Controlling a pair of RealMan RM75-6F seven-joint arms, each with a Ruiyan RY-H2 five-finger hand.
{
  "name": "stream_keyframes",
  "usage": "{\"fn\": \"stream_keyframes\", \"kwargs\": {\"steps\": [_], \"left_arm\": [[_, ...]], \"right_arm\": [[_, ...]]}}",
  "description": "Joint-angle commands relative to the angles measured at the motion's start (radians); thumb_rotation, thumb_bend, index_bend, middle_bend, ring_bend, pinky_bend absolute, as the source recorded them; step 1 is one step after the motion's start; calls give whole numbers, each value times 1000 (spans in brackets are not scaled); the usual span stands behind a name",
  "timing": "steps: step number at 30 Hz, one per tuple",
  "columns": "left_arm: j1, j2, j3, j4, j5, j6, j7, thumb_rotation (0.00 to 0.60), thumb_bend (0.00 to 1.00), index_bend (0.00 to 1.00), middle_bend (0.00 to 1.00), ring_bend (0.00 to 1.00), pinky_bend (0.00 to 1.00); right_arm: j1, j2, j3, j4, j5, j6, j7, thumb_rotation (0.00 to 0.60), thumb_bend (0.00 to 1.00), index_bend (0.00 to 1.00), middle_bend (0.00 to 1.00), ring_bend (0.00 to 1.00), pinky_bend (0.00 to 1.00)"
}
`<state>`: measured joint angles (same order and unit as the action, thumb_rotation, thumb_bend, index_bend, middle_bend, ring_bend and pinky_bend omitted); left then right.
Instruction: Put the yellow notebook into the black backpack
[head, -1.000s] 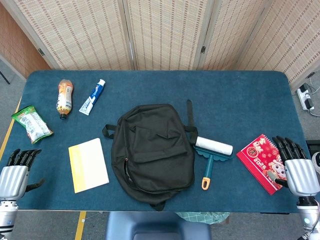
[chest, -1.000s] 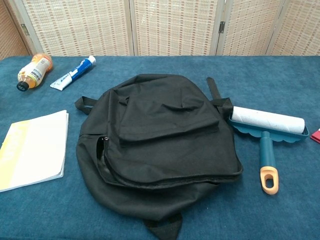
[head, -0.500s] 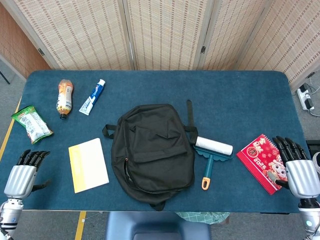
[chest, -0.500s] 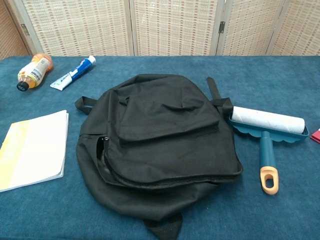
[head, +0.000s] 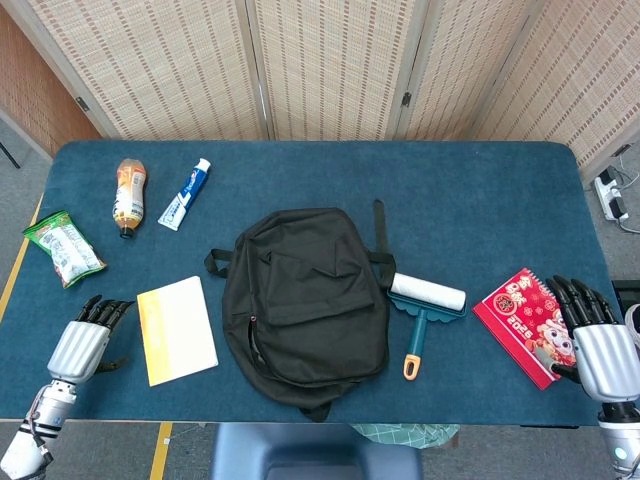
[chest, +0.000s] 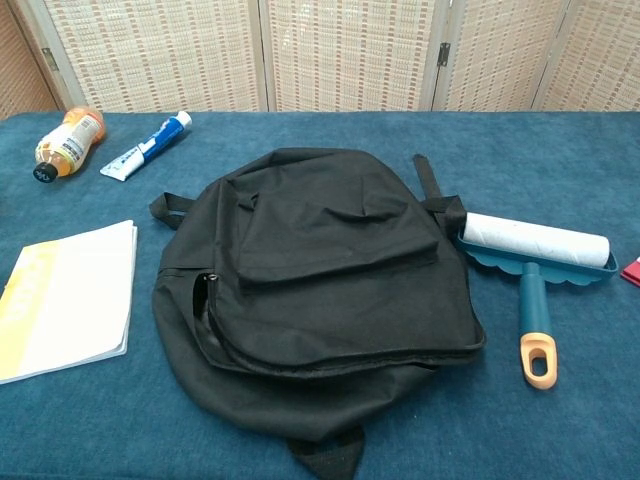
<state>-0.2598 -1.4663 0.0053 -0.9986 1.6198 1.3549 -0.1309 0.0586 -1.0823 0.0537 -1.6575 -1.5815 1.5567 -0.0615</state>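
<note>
The left hand hovers over the table's near left corner, fingers stretched out side by side with the thumb splayed apart, gripping nothing. Just to its right lies the yellow notebook, flat on the cloth, close to the fingertips but not touched. Beyond the notebook, further right of that hand, sits the black backpack, lying flat with its side zipper showing a small gap in the chest view. Ahead of the left hand there's a green snack bag, then a bottle and a toothpaste tube further back.

Over at the near right edge, the right hand is spread too, fingers extended and empty, its fingertips at the edge of a red calendar; real contact I cannot tell. Between that hand and the backpack lies a lint roller, handle pointing toward the near edge.
</note>
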Motion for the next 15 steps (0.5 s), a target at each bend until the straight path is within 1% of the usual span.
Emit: {"fn": "stream_keyframes", "kwargs": {"steps": [1,15], "left_arm": [[-10,-22,7,33,2,-9,-8,600,51,179,241,188,144],[-32,-74,22,105,-13,-56,-36,600,51,184,241,188,144]], "right_arm": [[1,-1,1,0,0,-1,0,600,96,34,127,95,142],[2,-8,4,9,8,-8,6,600,98,33,127,95,142]]}}
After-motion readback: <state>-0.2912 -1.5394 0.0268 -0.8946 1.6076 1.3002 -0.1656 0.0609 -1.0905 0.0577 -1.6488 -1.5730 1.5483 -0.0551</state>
